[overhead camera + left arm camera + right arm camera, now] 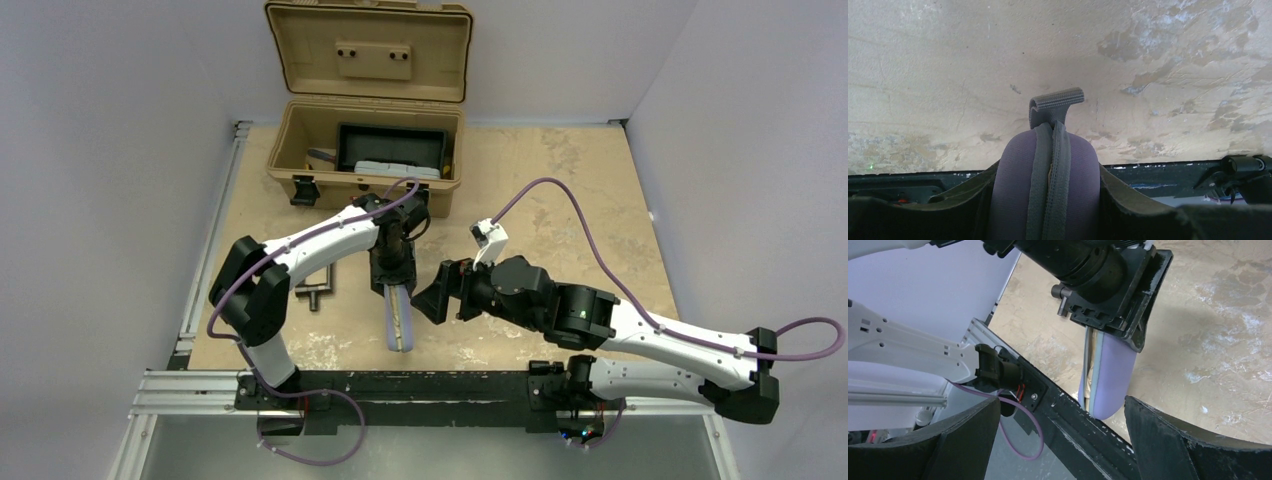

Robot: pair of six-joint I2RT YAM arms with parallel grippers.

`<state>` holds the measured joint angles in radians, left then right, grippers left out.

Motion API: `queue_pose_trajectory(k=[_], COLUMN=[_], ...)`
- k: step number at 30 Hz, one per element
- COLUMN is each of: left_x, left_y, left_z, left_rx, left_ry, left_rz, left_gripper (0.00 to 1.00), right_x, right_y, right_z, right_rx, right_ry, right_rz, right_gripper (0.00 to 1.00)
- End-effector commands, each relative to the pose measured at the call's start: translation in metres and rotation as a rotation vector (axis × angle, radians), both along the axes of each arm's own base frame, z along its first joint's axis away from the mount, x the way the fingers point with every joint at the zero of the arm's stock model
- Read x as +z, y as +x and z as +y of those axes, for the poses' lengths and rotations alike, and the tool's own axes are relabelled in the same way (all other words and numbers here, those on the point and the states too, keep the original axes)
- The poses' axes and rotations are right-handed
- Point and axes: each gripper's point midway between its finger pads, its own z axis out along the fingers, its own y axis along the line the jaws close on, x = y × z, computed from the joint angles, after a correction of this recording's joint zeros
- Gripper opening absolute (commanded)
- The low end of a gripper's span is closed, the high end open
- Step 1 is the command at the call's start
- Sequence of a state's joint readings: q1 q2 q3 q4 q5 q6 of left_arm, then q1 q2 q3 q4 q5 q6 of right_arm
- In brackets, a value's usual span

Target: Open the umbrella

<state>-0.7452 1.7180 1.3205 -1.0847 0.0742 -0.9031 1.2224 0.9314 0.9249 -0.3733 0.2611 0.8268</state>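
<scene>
Two tools in frame. The left tool (398,292) is closed partway, clamped on a lavender-grey case (1013,190) and holding it lengthwise above the desk (560,200), free end toward the arm bases. The right tool (438,290) has its jaws spread wide with nothing in them, just beside that free end.

Umbrella (1092,375): only a cream-tan sliver shows in the case's gaping seam, so I judge it is inside, not yet drawn out. A grey fabric loop sticks up at the rounded end. The open toolbox (370,190) sits at the far edge, well apart.

Risks, as judged:
- Right tool closes on the case shell instead of the umbrella; contents stay put.
- Pulling against a seam not fully unzipped could drag the case out of the left grip.
- Left clamp may pinch the umbrella through the shell and block extraction.
</scene>
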Motion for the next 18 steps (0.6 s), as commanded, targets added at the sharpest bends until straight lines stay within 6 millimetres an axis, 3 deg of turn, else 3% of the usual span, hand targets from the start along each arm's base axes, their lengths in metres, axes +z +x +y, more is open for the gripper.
queue_pose_trajectory(k=[1, 2, 4, 5, 12, 18], left_x=[0.016, 0.017, 0.021, 0.023, 0.043, 0.061], left_y=[0.017, 0.018, 0.02, 0.021, 0.022, 0.01], left_z=[-0.014, -0.015, -0.015, -0.015, -0.011, 0.011], left_rx=[-0.006, -0.009, -0.012, -0.013, -0.026, -0.013], left_ry=[-0.055, -0.063, -0.068, -0.072, -0.084, -0.084], left_rz=[-0.047, -0.053, -0.07, -0.08, -0.132, -0.193], left_gripper=[0.21, 0.39, 0.86, 0.98, 1.0, 1.0], right_x=[0.001, 0.001, 0.0, 0.0, -0.009, -0.018], right_y=[-0.002, -0.002, -0.002, -0.002, 0.001, 0.004], right_z=[-0.003, -0.004, -0.004, -0.005, -0.005, -0.005], right_rx=[-0.005, -0.006, -0.008, -0.01, -0.031, -0.056], right_ry=[0.024, 0.024, 0.024, 0.023, -0.006, -0.033], right_rz=[0.019, 0.02, 0.022, 0.024, 0.037, 0.053], right_gripper=[0.93, 0.93, 0.94, 0.94, 0.95, 0.94])
